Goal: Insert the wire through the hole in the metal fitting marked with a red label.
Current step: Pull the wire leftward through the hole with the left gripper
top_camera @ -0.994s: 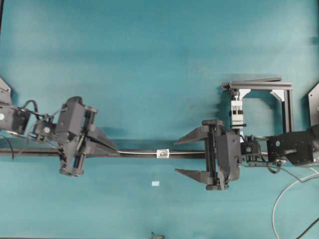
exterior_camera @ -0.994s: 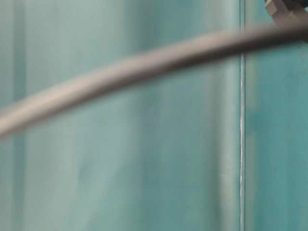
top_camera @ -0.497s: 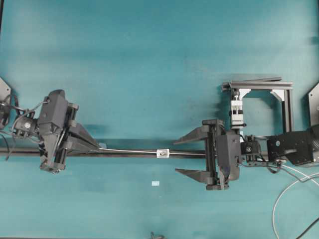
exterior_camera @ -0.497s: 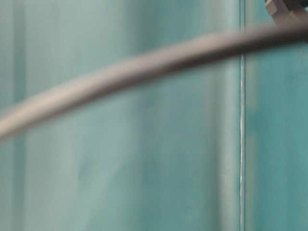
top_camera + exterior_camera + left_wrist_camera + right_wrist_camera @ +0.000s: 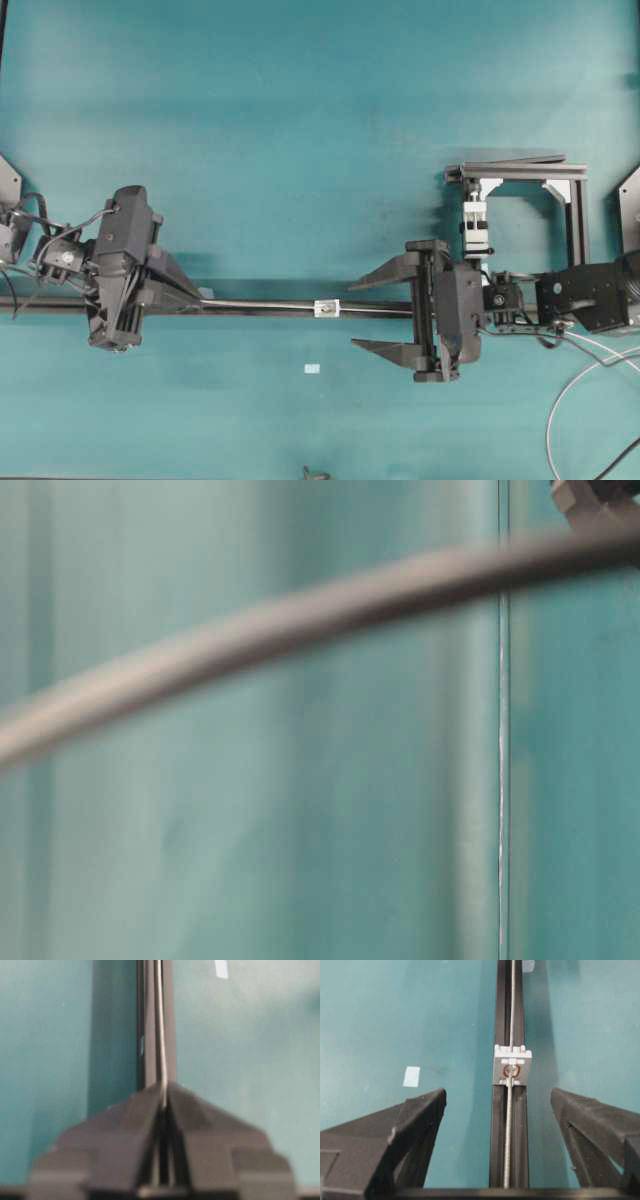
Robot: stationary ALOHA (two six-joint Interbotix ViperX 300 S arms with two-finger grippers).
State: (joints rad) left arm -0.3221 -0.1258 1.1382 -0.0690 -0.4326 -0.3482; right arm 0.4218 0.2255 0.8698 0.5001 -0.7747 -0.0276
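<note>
The wire (image 5: 262,303) lies along a black rail (image 5: 240,309) and passes through the red-ringed hole (image 5: 512,1071) of the metal fitting (image 5: 327,308), a small silvery square on the rail. In the right wrist view the wire (image 5: 508,1135) shows on both sides of the fitting (image 5: 512,1056). My left gripper (image 5: 197,297) is shut on the wire's left end; in its wrist view the wire (image 5: 159,1020) runs out from the pinched tips (image 5: 164,1091). My right gripper (image 5: 353,316) stands open astride the rail, right of the fitting, its fingers (image 5: 415,1120) well clear of the wire.
A small pale paper scrap (image 5: 312,369) lies below the rail. A tall white clamp (image 5: 476,225) in a black frame (image 5: 575,205) stands at the right. A curved white cable (image 5: 556,410) loops at bottom right. The table-level view shows a blurred grey cable (image 5: 300,615).
My left gripper slid left along the rail, then came back slightly to the right, still closed on the wire. The right arm has not moved.
</note>
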